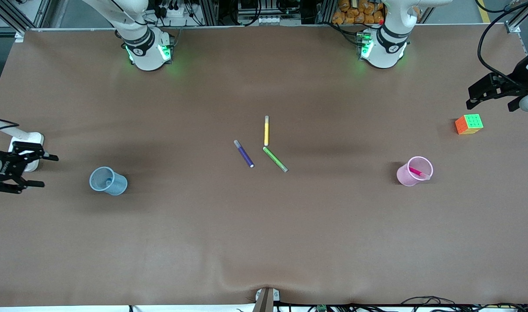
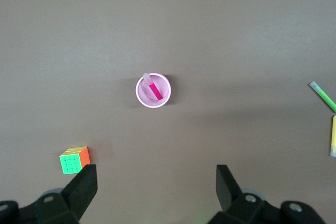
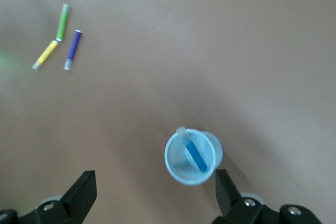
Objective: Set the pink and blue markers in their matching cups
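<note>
The right gripper [image 1: 40,171] hangs open and empty beside the blue cup [image 1: 108,181], where the blue marker [image 3: 195,153] leans inside. The left gripper [image 1: 491,93] is open too, above the cube [image 1: 469,124] at its end of the table [image 1: 264,242], well apart from the pink cup [image 1: 414,171] holding the pink marker [image 1: 418,173].

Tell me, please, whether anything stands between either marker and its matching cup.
Nothing does: the pink marker already stands in the pink cup, the blue marker in the blue cup.
</note>
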